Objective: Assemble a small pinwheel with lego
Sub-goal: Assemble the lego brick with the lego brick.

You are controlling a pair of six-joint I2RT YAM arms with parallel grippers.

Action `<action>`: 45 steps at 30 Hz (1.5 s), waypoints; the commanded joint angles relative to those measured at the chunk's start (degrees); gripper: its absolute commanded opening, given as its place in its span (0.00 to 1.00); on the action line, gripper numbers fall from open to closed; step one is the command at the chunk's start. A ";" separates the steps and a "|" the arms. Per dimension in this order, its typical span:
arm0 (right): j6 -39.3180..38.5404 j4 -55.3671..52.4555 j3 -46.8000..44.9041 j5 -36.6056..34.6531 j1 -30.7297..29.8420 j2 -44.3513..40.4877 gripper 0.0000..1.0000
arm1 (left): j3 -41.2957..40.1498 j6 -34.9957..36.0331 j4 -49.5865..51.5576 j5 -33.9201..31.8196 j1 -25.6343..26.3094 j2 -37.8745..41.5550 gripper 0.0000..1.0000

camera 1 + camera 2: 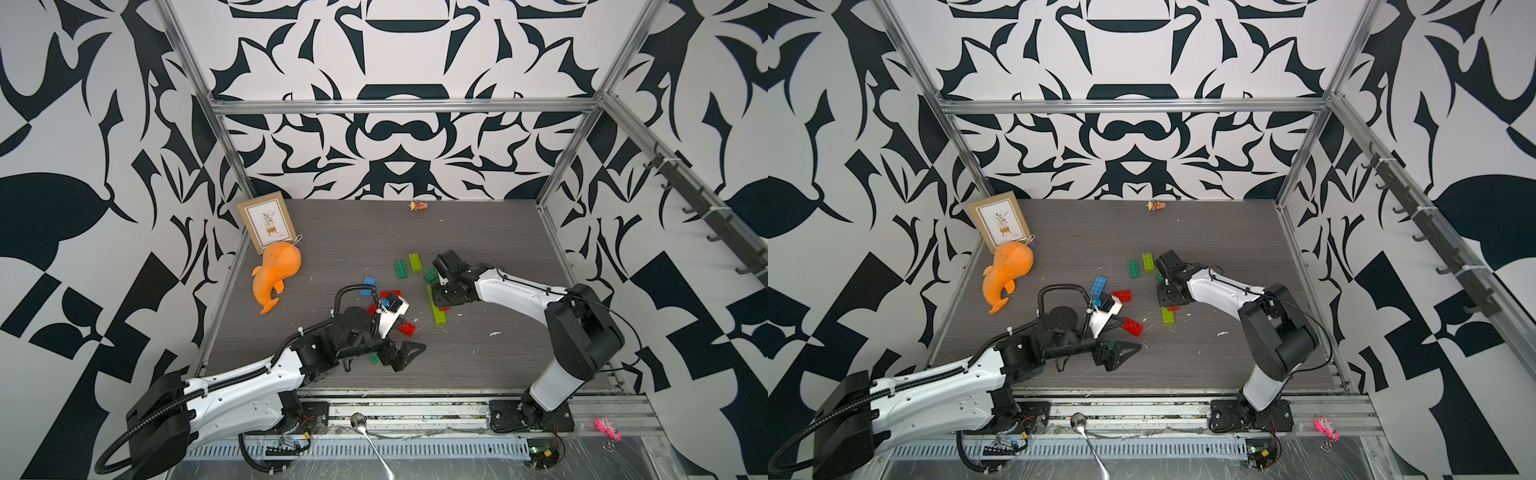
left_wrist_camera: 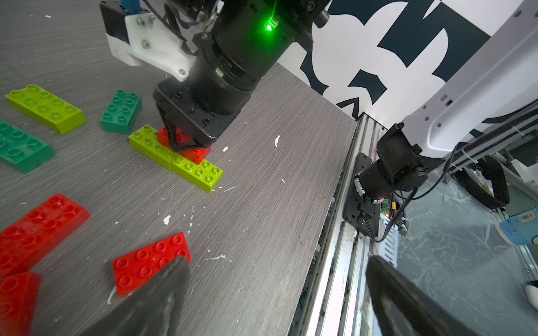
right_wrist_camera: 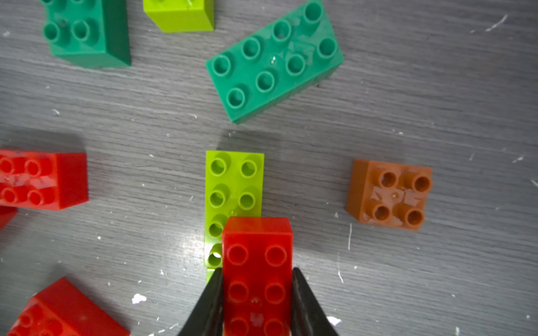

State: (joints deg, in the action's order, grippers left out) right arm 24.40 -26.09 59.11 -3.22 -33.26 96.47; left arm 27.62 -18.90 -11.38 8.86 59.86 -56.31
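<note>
Closest to the lens we've got the left gripper [image 2: 276,263], fingers spread wide with nothing between them. It's hanging over the front part of the table [image 2: 262,203], with one finger near a loose red brick [image 2: 139,261]. On the other arm the right gripper [image 3: 257,270] is pinching a red 2x4 [image 3: 257,241] by its long sides. That brick sits over the seam where a lime brick [image 2: 150,144] and a second lime brick [image 2: 199,171] lie end to end, shifted toward one edge of them. Whether it's pushed all the way down we honestly can't tell. Near that little stack, not touching it, we see a dark green brick [image 3: 273,61] and a small orange square [image 3: 390,195]. A blue brick [image 1: 1099,286] lies by the left arm's wrist in a top view. Way back in the corner on the left arm's side, an orange whale toy [image 1: 276,274] lies beside a framed picture [image 1: 266,224] leaning on the wall
</note>
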 commanded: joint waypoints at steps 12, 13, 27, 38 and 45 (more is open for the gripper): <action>4.02 -4.18 -3.06 -1.68 -1.95 6.14 0.00 | -0.62 -1.00 -0.93 1.28 -0.26 1.21 0.99; 4.28 -4.54 -2.87 -2.42 -2.33 6.85 0.00 | -0.72 -1.03 -0.92 1.27 -0.26 1.38 0.99; 4.38 -4.84 -3.38 -4.24 -2.88 -1.62 0.00 | -0.81 -0.88 0.21 -0.65 -0.27 2.26 0.99; 2.40 -5.99 -3.78 -3.22 -0.57 -5.06 0.00 | -0.63 -0.86 0.36 -1.05 -0.25 1.56 0.99; 3.28 -4.71 -3.92 -2.52 -0.58 -5.43 0.00 | -0.55 -0.71 0.63 -2.04 -0.27 1.25 0.99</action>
State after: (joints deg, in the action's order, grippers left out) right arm 27.46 -29.85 55.35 -6.26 -33.85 92.18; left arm 27.59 -19.51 -11.18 7.53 59.86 -55.09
